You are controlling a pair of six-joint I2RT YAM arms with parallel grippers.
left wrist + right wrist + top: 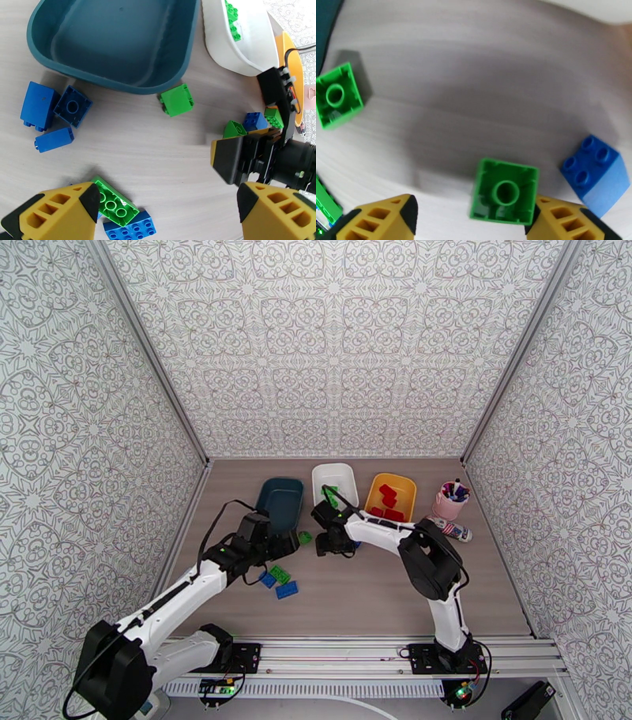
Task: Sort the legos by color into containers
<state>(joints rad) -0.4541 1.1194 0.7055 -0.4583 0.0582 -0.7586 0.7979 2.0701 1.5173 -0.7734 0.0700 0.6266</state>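
Patterned paper walls close in a grey-brown wood-grain bench (411, 587). At its far side three smooth, rounded plastic tubs stand in a row, long axes running away from the arms. They are the teal tub (280, 503), the white tub (338, 477) holding green bricks (233, 19), and the yellow tub (393, 512) holding red bricks (387, 494). A pink cup (450, 502) of pens stands beside the yellow one.

Loose legos lie on the bench in front of the tubs. The right hand (472, 209) is released, spread around a square green brick (505, 193) that shows its hollow underside and round tube. The brick sits against one of the yellow fingers (568, 223), apart from the other. Near it a blue brick (596, 175) shows four studs, and another green square (337, 96), also hollow side showing, lies near the teal tub.

The left hand (168, 201) is released wide, hovering over a long green brick (114, 201). That brick is upturned, its long axis slanting across the view, with one end against a blue eight-stud brick (130, 229). Beside the teal tub's wall a tall blue brick (38, 105) lies on its side, touching a dark blue square (72, 106), with a slim blue brick (54, 139) nearby.
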